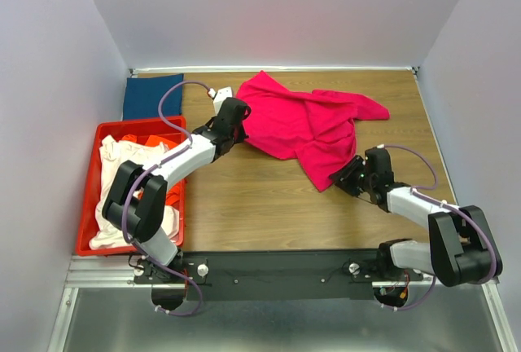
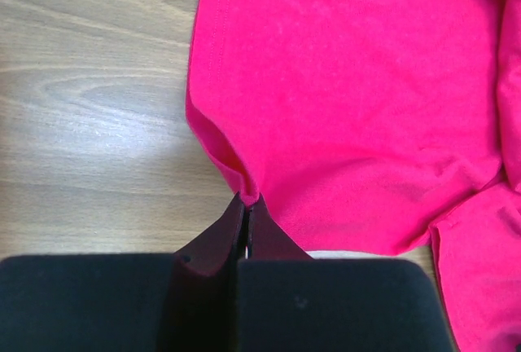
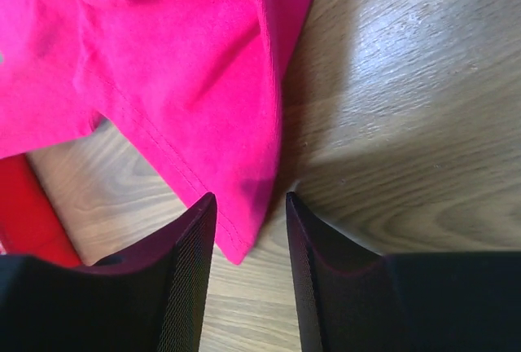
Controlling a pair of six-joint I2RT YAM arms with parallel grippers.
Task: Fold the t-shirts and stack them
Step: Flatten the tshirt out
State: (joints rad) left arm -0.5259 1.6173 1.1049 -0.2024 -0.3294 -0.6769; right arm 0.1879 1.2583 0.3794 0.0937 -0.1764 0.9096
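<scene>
Left gripper [image 2: 247, 205] being clamped on pink shirt [image 1: 309, 124] edge at fingertips; right gripper [image 3: 248, 230], jaws apart, being set astride corner. Shirt lying crumpled between grippers, folding judged barely begun. Blue shirt [image 1: 151, 95] beyond left gripper; others [image 1: 114, 160] lying in crate [image 1: 134, 127].

A robot lab test cell: plain white walls [image 1: 49, 83] box in a wood-grain table [image 1: 269, 205], and at the frame's bottom a black bar [image 1: 277, 277] on aluminium rail [image 1: 89, 269] holds the left arm [image 1: 183, 159] and right arm [image 1: 417, 203].
</scene>
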